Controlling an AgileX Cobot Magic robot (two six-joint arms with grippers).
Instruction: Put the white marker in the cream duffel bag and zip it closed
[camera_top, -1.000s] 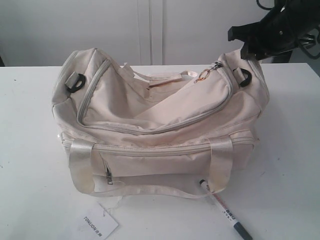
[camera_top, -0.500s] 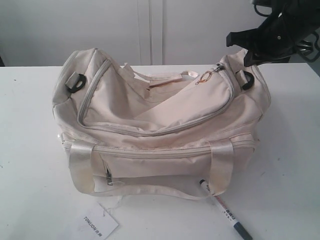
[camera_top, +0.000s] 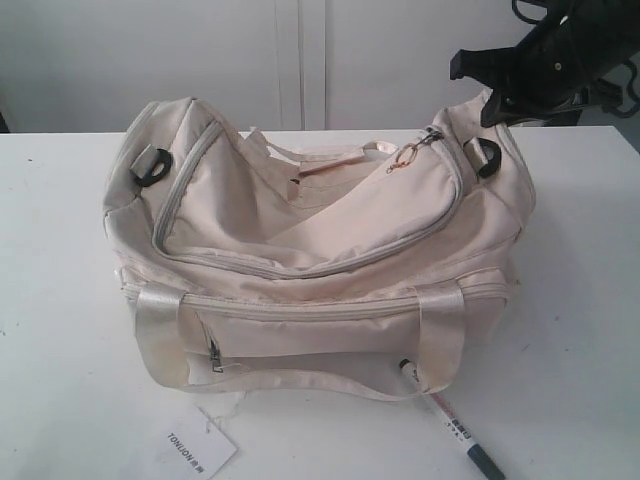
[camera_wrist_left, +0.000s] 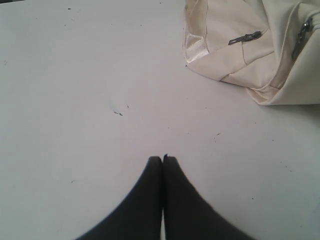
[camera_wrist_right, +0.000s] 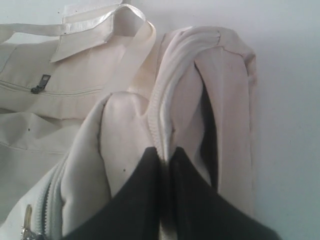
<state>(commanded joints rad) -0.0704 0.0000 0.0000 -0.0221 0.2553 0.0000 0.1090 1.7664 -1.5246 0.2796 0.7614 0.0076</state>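
The cream duffel bag (camera_top: 320, 260) lies across the middle of the table, its curved top zipper shut and the gold zipper pull (camera_top: 405, 155) near its right end. The white marker (camera_top: 447, 423) rests on the table by the bag's front right corner, dark cap pointing away from the bag. My right gripper (camera_top: 488, 108) is at the bag's right end; the right wrist view shows that gripper (camera_wrist_right: 165, 152) shut on a fold of bag fabric (camera_wrist_right: 125, 125) beside a zipper seam. My left gripper (camera_wrist_left: 163, 158) is shut and empty over bare table, apart from the bag's corner (camera_wrist_left: 235, 45).
A white paper tag (camera_top: 200, 448) with black letters lies in front of the bag's left half, near the table's front edge. The satin handle strap (camera_top: 300, 380) droops onto the table in front. White table (camera_top: 580, 300) extends right of the bag.
My right gripper has shifted slightly left at the bag's right end, and that end of the bag has moved with it. The marker and the tag stay still.
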